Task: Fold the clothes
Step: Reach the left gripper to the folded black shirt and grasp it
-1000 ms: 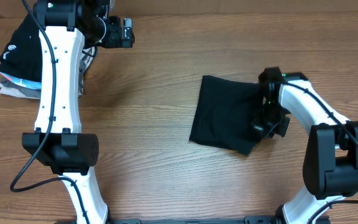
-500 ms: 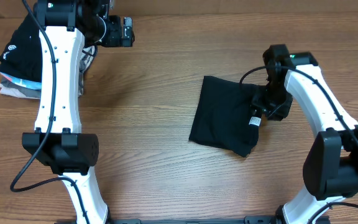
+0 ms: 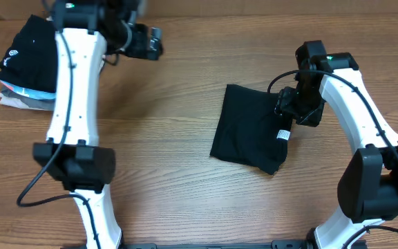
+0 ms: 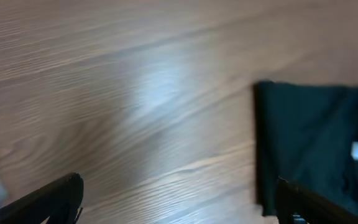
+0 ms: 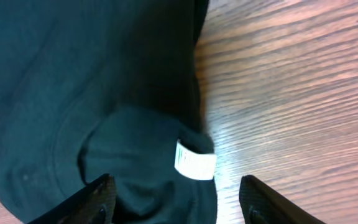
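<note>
While right hand (image 5: 179,198) gapes over shirt (image 5: 73,74) edge, table (image 5: 291,93) alongside.

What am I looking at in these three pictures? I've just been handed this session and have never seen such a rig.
Two white robot arms stand at a wooden table. The overhead picture looks straight down on both. The other two come from cameras on the wrists, so the dark prongs at their bottom edges are each arm's own fingers. A black shirt, folded into a rough rectangle, lies on the table, its small white label showing at one edge. The right gripper hovers open over that label, holding nothing. The left gripper is off toward the table's far side, also open and empty. A pile of other folded garments sits in the far left corner.
</note>
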